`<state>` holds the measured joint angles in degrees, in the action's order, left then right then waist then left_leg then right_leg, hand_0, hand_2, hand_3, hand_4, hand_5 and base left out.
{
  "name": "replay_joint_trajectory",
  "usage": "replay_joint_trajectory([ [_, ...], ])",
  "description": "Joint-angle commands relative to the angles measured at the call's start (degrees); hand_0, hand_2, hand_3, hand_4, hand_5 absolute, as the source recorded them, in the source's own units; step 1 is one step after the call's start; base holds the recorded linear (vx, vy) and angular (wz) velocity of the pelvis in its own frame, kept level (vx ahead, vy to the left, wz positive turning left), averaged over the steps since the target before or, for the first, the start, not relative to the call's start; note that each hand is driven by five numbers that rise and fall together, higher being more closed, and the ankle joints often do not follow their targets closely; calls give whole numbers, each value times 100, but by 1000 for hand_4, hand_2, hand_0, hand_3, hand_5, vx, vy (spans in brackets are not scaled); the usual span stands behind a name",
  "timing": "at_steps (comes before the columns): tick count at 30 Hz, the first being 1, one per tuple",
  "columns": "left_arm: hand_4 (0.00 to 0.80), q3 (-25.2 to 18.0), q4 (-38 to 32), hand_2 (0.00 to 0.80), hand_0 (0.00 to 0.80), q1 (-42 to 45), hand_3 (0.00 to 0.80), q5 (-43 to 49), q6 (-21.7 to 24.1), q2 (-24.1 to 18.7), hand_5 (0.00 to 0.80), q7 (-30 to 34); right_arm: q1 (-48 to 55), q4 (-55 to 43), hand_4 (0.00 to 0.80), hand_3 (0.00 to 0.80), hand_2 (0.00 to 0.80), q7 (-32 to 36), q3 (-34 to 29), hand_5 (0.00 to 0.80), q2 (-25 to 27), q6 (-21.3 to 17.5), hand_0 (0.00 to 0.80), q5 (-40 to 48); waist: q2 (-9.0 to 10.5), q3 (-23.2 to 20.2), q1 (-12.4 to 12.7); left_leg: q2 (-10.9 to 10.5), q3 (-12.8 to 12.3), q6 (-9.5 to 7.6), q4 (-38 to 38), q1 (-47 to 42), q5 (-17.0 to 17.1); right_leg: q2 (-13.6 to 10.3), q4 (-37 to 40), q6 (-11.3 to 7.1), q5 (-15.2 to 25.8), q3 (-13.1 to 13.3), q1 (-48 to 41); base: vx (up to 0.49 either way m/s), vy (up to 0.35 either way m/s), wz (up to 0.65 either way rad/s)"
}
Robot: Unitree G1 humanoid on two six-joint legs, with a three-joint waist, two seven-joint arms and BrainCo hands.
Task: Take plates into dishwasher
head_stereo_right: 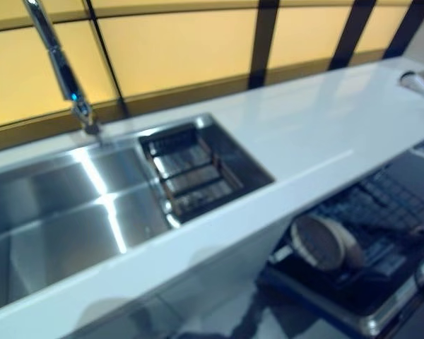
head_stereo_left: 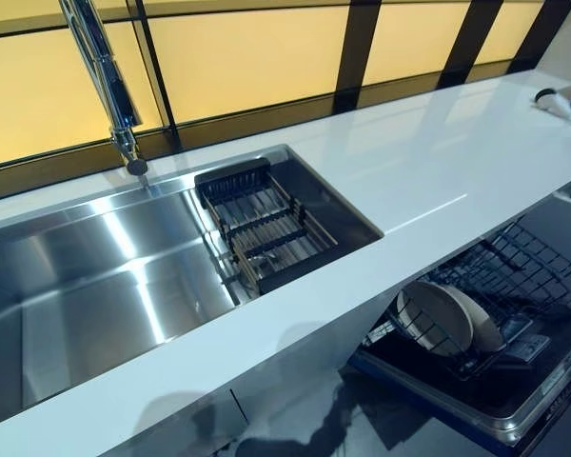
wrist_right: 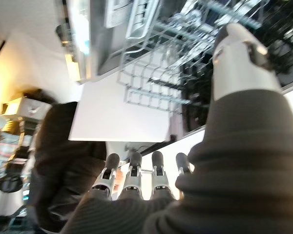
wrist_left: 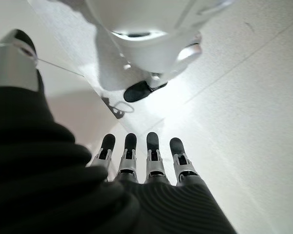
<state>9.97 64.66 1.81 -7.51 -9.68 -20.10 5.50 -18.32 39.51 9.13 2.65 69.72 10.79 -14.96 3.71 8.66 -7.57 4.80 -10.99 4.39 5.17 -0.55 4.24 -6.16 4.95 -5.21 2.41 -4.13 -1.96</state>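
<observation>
left hand (wrist_left: 136,168): fingers held straight, thumb set apart, nothing held | right hand (wrist_right: 136,183): fingers held straight, thumb raised, nothing held

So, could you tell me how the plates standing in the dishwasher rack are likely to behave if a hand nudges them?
The plates stand on edge between rack wires, so a nudge would probably tip or rattle them. They look rigid and glazed, likely slippery and chippable.

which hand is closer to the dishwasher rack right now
Right, as far as the views show. The right hand hangs open with the dishwasher rack just beyond its fingers. The left hand hangs open over bare floor, with no rack in its wrist view.
</observation>
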Motion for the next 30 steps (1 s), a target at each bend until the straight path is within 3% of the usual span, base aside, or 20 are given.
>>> replay_joint_trajectory([
  [1,0,24,455,0,0,-144,0,159,-39,23,0,0,-83,192,0,0,0,83,-320,0,420,246,0,541,164,-224,88,121,-125,3,-17,-551,-515,-2,5,-301,283,226,206,34,54,-3],
  [7,0,-56,544,0,0,-118,0,121,-3,46,0,-48,427,489,0,0,0,24,-956,0,154,327,0,1088,186,-309,73,99,-157,-25,-17,-624,-556,-44,5,-339,308,251,151,20,56,-7],
  [13,0,-93,737,0,0,-158,0,90,139,-1,0,0,1079,1280,0,0,0,-241,-1971,0,-546,336,0,2240,159,-328,92,-16,-135,-110,-17,-684,-627,-154,-13,-406,369,247,114,-5,109,-5],
  [16,0,-8,867,0,0,-236,0,272,181,-59,0,50,1376,1767,0,0,0,-126,-2253,0,-806,181,0,2544,193,-289,65,-83,-168,-182,-35,-713,-673,-227,-33,-483,489,272,180,0,42,0],
  [19,0,-56,902,0,0,-284,0,507,178,-181,0,101,1566,1829,0,0,0,-55,-2418,0,-1099,277,0,2908,223,-154,17,-66,-183,-181,-45,-779,-692,-301,-226,-658,718,193,434,-76,-38,0],
  [21,0,-80,881,0,0,-314,0,408,133,-267,0,48,1604,1694,0,0,0,47,-2442,0,-1268,459,0,3225,186,-98,17,-9,-225,-229,-46,-721,-597,-235,-619,-633,601,149,532,-247,-71,-4],
  [23,0,-132,857,0,0,-360,0,236,36,-323,0,-25,1593,1661,0,0,0,46,-2440,0,-1475,618,0,3638,144,-102,109,27,-203,-304,-70,-562,-507,-233,-1093,-595,427,101,518,-342,-108,-20],
  [26,0,-233,914,0,0,-387,0,69,-21,-374,0,-93,1401,1587,0,0,0,180,-2280,0,-1848,1175,0,4059,75,-156,383,117,-97,-359,-169,-229,-354,-452,-1742,-478,399,29,437,-334,-185,-58],
  [27,0,-276,954,0,0,-398,0,32,-20,-410,0,-83,1315,1713,0,0,0,197,-2218,0,-1958,1346,0,4017,80,-192,507,152,-52,-361,-294,-55,-322,-567,-1776,-447,434,60,295,-406,-432,-51],
  [28,0,-305,1051,0,0,-466,0,-94,-80,-433,0,-80,1164,2129,0,0,0,218,-2109,0,-2098,1324,0,3885,138,-281,746,251,-28,-334,-509,227,-283,-846,-1625,-450,533,30,-109,-380,-465,-26],
  [30,0,-326,1096,0,0,-533,0,-170,-101,-452,0,-101,989,2395,0,0,0,136,-1990,0,-2204,1399,0,3800,203,-327,921,379,-9,-298,-687,428,-270,-1090,-1465,-505,645,-17,-376,-323,-531,-30],
])
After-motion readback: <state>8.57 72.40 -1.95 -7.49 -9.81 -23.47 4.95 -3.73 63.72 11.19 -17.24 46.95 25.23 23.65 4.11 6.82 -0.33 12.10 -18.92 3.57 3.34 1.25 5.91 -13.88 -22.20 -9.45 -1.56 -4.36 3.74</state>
